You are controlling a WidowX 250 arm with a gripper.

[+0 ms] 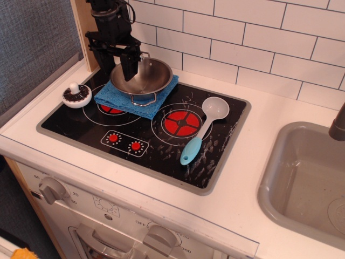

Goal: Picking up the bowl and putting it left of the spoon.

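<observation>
The shiny steel bowl [146, 76] with wire loop handles sits on a blue cloth [136, 98] at the back left of the black stovetop [141, 137]. The spoon [204, 127], with a white scoop and a light blue handle, lies to the right on the stovetop, across the edge of the right burner. My black gripper [117, 66] is open and straddles the bowl's left rim, one finger [128, 66] inside the bowl and the other outside it. It holds nothing.
A small white knobbed dish [76, 95] sits at the stovetop's left edge. A grey sink [307, 181] is at the right. The tiled wall [253, 38] is behind, and the oven knobs [52, 189] are on the front panel.
</observation>
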